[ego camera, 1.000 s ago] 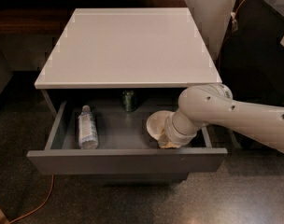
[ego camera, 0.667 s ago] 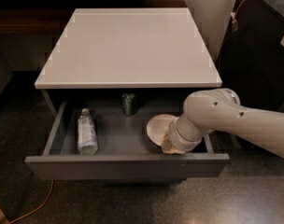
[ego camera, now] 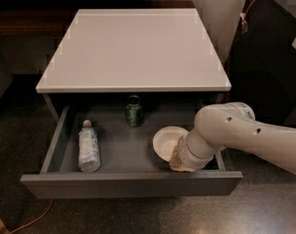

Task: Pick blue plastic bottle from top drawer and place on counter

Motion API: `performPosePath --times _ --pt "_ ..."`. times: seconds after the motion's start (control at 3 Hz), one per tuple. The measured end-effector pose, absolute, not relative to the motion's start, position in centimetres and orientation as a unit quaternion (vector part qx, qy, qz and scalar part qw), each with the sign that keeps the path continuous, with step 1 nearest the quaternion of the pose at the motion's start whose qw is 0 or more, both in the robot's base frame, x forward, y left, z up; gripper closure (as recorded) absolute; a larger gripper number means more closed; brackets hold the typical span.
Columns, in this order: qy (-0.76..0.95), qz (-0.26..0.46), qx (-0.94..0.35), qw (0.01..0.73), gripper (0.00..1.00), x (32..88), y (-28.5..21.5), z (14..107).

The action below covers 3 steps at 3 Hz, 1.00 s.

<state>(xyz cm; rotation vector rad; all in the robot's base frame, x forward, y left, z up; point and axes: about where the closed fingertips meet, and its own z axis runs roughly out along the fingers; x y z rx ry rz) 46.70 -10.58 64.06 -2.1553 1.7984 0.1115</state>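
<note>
Open grey top drawer (ego camera: 133,184) beneath a glossy white counter (ego camera: 133,48). The blue plastic bottle (ego camera: 88,146) lies flat at the drawer's 9 o'clock side. A green can (ego camera: 134,111) stands at 12 o'clock. A white arm (ego camera: 245,135) enters from 4 o'clock. Its gripper (ego camera: 184,161) is low in the drawer, just beside a white bowl (ego camera: 165,141). Whether it is open or closed cannot be told.

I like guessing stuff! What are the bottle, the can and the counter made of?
Bottle: clear, bluish plastic, see-through. Can: probably metal, dark green, shiny. Counter: glossy white, maybe laminate; it reflects light. The gripper is down in the drawer's right side.
</note>
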Motion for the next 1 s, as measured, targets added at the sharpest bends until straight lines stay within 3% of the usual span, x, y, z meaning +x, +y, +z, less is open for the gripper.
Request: performPosePath --times 0.67,1.0 --pt "0.630 0.040 -0.758 0.163 1.00 45.1 -10.4 64.3" --pt "0.614 0.026 -0.772 0.159 0.83 44.6 -9.6 65.9"
